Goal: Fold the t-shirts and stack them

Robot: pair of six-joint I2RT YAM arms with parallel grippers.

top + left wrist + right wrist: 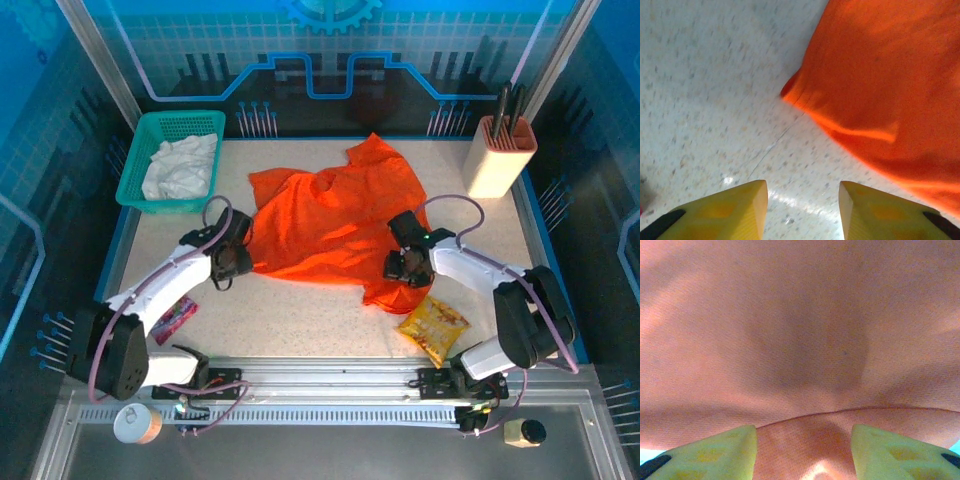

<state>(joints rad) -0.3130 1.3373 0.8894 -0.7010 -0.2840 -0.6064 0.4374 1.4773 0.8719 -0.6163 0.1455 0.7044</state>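
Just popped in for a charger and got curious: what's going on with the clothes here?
Two robot arms are working on an orange t-shirt, which lies rumpled in the middle of the table. The left claw is open over bare table beside the shirt's left edge; the right claw is open directly over fabric on its right side. Neither grips anything. A white t-shirt sits bunched in the green basket at the far left; nothing is folded or stacked yet.
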